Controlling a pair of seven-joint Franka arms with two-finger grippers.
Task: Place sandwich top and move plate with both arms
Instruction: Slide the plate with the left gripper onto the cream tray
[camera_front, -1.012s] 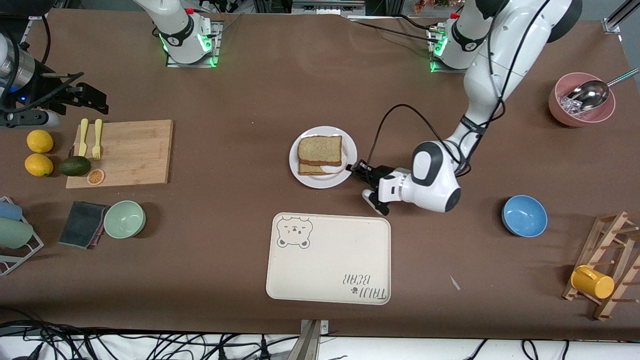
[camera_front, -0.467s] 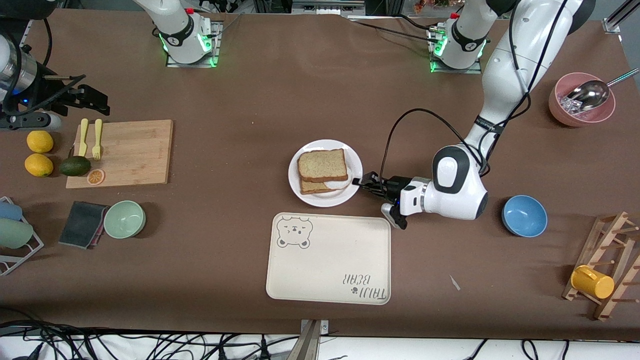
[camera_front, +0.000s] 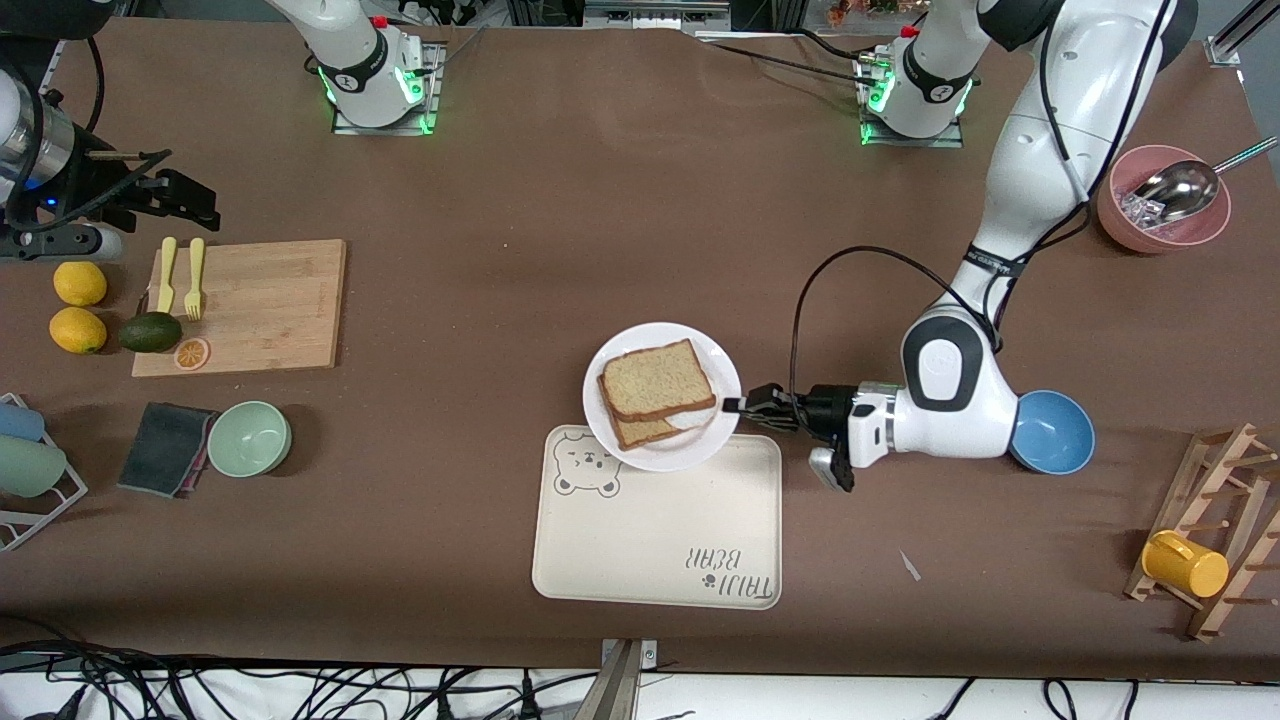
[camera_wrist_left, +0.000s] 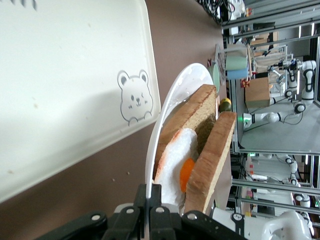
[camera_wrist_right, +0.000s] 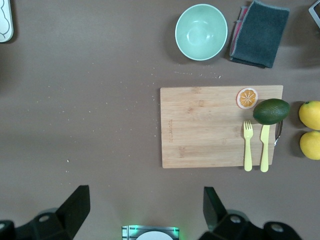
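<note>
The white plate hangs tilted over the bear-print edge of the cream tray. My left gripper is shut on its rim at the left arm's end. On the plate the pale speckled sandwich top lies on a fried egg and a darker slice. In the left wrist view my left gripper pinches the plate's rim, with the egg between the sandwich top and the lower slice. My right gripper waits open above the table by the cutting board; its fingers stand wide apart.
The wooden cutting board carries a yellow fork and knife, an avocado and an orange slice, with two lemons beside it. A green bowl and a dark cloth lie nearer the camera. A blue bowl sits right by the left arm. A pink bowl and a wooden rack stand at that end.
My left gripper has carried the plate with the sandwich toward the front camera, from the table's middle to over the tray's edge. The right arm has not moved.
</note>
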